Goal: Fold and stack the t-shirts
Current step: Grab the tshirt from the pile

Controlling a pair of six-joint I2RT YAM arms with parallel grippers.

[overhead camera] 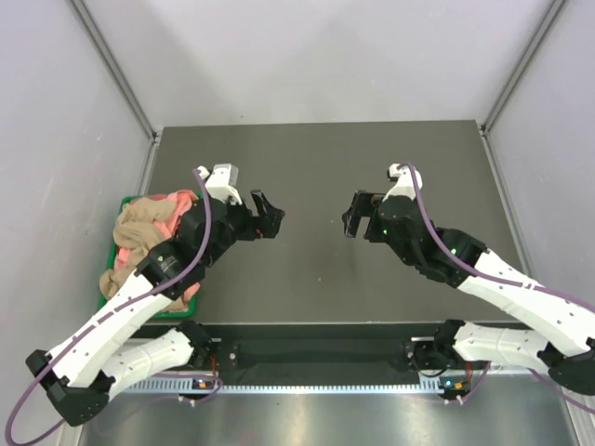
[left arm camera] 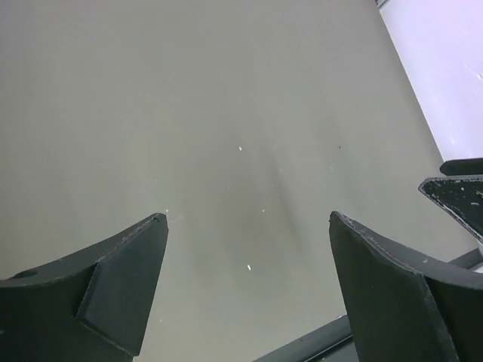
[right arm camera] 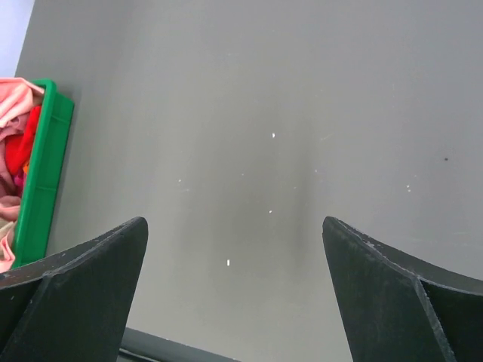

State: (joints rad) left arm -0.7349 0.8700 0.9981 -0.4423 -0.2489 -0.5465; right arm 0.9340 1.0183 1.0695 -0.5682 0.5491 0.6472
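The t-shirts lie crumpled in a heap in a green bin at the table's left edge. A tan t-shirt (overhead camera: 138,232) lies on top, and salmon-pink cloth (overhead camera: 171,208) shows beside and under it. Pink and red cloth (right arm camera: 16,124) shows at the left edge of the right wrist view. My left gripper (overhead camera: 270,216) is open and empty over the bare table, right of the bin. My right gripper (overhead camera: 356,215) is open and empty, facing the left one across the table's middle. In both wrist views the jaws stand wide apart over the grey table.
The green bin (overhead camera: 125,201) sits at the left table edge, and its rim shows in the right wrist view (right arm camera: 45,173). The dark grey table (overhead camera: 316,158) has walls on three sides. The right gripper's fingertip (left arm camera: 460,197) shows in the left wrist view.
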